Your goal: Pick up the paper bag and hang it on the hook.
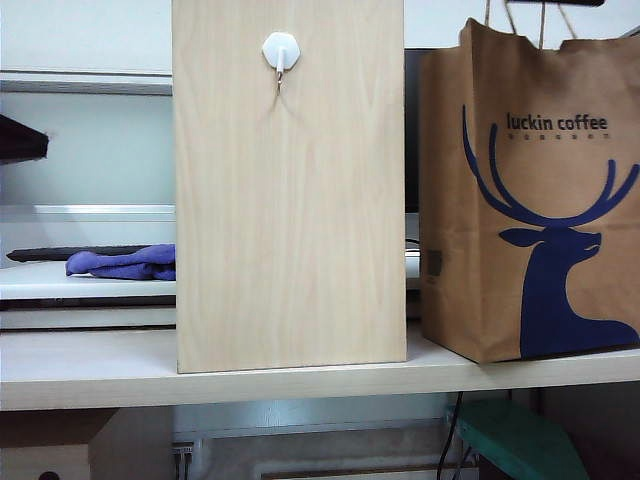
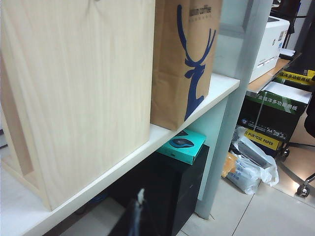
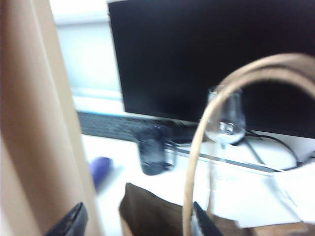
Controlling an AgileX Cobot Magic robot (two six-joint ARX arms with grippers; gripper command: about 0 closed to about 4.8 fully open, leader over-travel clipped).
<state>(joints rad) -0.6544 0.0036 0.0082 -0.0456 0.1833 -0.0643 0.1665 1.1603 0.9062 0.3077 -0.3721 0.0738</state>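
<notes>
Paper bag (image 1: 530, 200) stands at the shelf's (image 1: 200, 375) right end, beside the board's hook (image 1: 281, 50).
Right gripper (image 3: 138, 221) spread wide above the bag's handle (image 3: 197, 147); left gripper shut, empty.

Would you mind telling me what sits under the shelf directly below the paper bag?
Beneath the paper bag, under the shelf, a teal box picturing a mouse lies on a black cabinet. The shelf hides whatever is further back.
</notes>
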